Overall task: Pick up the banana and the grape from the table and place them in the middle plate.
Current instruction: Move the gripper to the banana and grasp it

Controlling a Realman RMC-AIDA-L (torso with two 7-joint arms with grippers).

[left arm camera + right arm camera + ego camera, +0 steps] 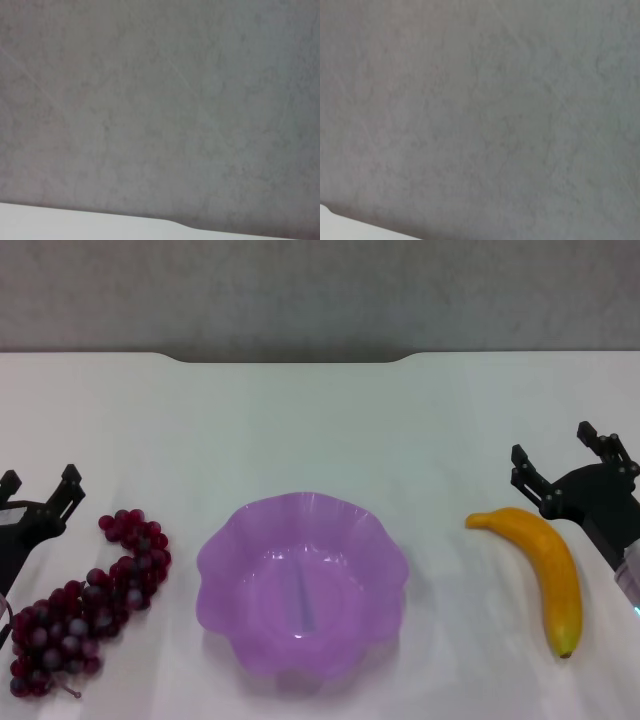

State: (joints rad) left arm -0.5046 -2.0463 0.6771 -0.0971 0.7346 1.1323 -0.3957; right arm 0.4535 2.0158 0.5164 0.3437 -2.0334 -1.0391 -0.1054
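Observation:
The translucent purple middle plate (pixel 301 585) with a wavy rim sits empty at the centre of the white table (pixel 320 420). The bunch of dark red-purple grapes (pixel 90 605) lies left of it. The yellow-orange banana (pixel 548 573) lies right of it, its dark tip nearest me. My left gripper (pixel 40 488) is open at the table's left edge, just beyond and left of the grapes, apart from them. My right gripper (pixel 562 458) is open at the right edge, just beyond the banana's far end, holding nothing. Both wrist views show none of these things.
The table's far edge has a notch (pixel 290 358), with a grey wall (pixel 320 290) behind it. The left wrist view shows the grey wall (pixel 160 100) and a strip of table edge (pixel 75 222); the right wrist view shows the wall (pixel 480 110).

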